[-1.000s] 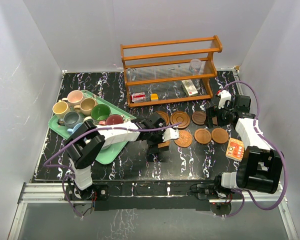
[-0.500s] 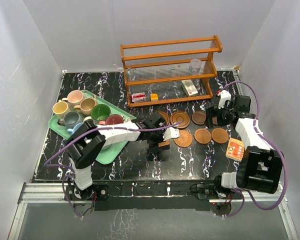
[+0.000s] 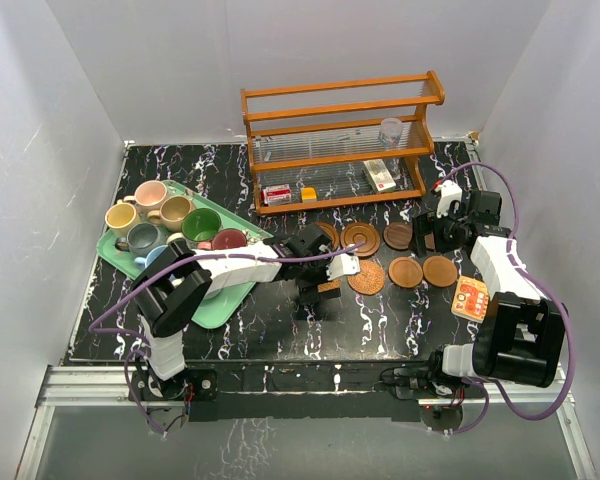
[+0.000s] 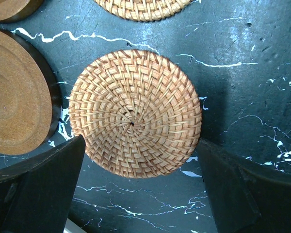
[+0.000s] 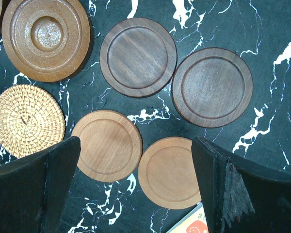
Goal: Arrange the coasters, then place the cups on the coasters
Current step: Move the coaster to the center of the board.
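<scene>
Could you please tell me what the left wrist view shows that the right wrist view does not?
Only the left wrist: a woven coaster lying centred between the open left gripper's fingers. Only the right wrist: two dark wood coasters, two smooth orange-brown coasters and an orange card's corner, under the open right gripper. Both: the black marble table, a ringed brown wood coaster, and probably the same second woven coaster, cut off at the left wrist view's top edge.
</scene>
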### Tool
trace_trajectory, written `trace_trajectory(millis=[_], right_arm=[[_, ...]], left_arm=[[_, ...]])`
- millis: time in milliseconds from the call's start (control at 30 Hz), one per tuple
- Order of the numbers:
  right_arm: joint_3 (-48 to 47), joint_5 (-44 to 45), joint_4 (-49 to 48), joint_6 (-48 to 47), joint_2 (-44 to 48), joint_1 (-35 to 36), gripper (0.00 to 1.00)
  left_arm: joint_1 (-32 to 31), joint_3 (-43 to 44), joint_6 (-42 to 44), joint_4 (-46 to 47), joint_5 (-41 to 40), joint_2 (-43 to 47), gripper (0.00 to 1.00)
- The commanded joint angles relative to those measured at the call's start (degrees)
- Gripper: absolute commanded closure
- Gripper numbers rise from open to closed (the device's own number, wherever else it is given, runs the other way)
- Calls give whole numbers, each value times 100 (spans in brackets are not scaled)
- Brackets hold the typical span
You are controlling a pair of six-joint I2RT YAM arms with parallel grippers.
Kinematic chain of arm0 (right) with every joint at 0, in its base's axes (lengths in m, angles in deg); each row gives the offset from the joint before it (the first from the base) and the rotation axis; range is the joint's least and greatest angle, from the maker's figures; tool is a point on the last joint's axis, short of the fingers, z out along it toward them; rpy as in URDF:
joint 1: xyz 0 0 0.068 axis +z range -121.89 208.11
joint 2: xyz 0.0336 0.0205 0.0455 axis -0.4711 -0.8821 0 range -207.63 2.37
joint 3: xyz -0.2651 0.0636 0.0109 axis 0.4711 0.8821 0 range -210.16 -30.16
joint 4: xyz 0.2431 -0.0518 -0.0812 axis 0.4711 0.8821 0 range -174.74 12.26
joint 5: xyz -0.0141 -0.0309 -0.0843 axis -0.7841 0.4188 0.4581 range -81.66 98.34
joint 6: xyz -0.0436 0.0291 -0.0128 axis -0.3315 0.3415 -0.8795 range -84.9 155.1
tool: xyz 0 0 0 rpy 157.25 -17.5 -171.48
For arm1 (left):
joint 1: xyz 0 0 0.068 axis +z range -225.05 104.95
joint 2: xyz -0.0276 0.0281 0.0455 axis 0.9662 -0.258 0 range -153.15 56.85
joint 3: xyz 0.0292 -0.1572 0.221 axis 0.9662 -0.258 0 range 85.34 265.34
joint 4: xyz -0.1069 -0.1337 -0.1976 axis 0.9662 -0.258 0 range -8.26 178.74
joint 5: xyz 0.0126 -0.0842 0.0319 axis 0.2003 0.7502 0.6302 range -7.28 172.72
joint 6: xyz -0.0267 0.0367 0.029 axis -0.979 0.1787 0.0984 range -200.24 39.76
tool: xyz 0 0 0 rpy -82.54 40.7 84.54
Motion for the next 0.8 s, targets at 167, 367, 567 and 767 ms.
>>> trace_trajectory(millis=[167, 367, 567, 767], right_arm=[[-171, -27, -83, -10, -15, -21, 2], [-369, 114, 135, -80, -10, 0, 1], [-844, 449, 598, -256, -39, 169, 2], [-1182, 638, 800, -97, -74, 568, 2]], left_arm=[[-25, 287, -51, -525, 648, 264, 1], [-25, 433, -106, -806, 967, 679, 1], [103, 983, 0, -1396, 630, 945, 1], [657, 1510, -287, -1738, 363, 1172, 1]])
